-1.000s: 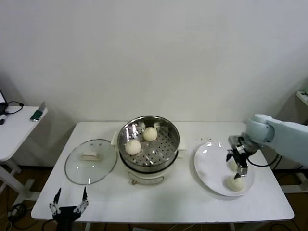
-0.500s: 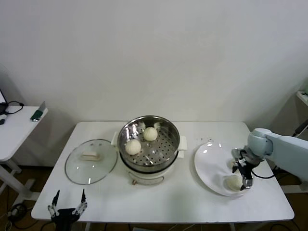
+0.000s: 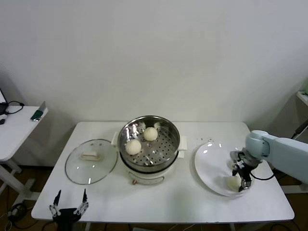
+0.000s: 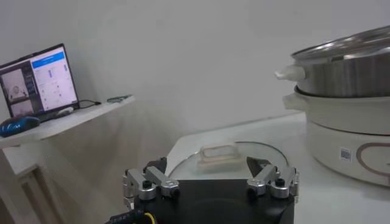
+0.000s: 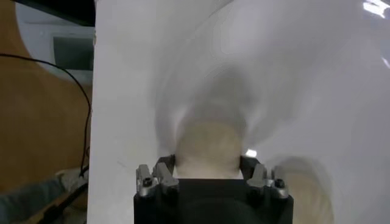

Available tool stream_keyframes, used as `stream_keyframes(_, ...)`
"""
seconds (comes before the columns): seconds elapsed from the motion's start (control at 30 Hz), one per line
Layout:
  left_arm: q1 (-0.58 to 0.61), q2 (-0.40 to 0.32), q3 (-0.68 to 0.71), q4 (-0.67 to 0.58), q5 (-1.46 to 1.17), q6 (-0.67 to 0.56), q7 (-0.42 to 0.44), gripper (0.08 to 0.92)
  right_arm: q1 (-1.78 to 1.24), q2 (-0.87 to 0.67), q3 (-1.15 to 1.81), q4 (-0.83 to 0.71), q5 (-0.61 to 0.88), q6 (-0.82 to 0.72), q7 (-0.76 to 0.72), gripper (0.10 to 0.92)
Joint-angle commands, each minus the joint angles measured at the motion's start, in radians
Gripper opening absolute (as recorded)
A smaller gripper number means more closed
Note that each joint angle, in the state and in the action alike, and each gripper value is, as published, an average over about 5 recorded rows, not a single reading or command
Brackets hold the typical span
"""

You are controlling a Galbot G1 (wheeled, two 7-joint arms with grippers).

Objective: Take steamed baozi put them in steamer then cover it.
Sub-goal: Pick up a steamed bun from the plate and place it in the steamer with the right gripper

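Now two baozi [image 3: 133,146] in steamer [image 3: 149,148]; right gripper [image 3: 240,179] apparently clamping third [image 3: 234,182] on plate [image 3: 211,168].

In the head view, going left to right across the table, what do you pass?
Lid → steamer holding two buns → plate → right gripper over a bun on the plate's right side.

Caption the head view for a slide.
Right gripper closes on a baozi on the plate; two already in the steamer.
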Motion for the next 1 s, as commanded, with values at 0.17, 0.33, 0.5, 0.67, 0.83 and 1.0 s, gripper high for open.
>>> stream_keyframes(0.17,0.004,0.001,0.004,-0.003,0.004,-0.003,0.0,0.823,0.202,0.07,-0.092,-0.044,-0.008,0.13,-0.026,0.679)
stream_keyframes(0.33,0.011,0.001,0.008,-0.001,0.004,-0.008,-0.001,0.823,0.455,0.182,-0.213,-0.022,-0.031,0.342,-0.068,0.679)
stream_keyframes(0.5,0.014,-0.001,0.016,0.0,0.005,-0.012,-0.001,0.823,0.632,0.312,-0.284,-0.01,0.013,0.493,-0.093,0.679)
stream_keyframes(0.67,0.021,0.002,0.023,-0.019,-0.007,-0.003,0.0,0.823,0.757,0.44,-0.286,-0.014,0.052,0.636,-0.117,0.679)
stream_keyframes(0.83,0.015,0.004,0.026,-0.019,-0.001,0.003,-0.001,0.823,0.749,0.542,-0.205,0.019,0.046,0.679,-0.141,0.679)
stream_keyframes(1.0,0.012,0.007,0.026,-0.017,0.008,0.005,-0.002,0.823,0.642,0.657,-0.132,0.005,-0.017,0.688,-0.145,0.681)
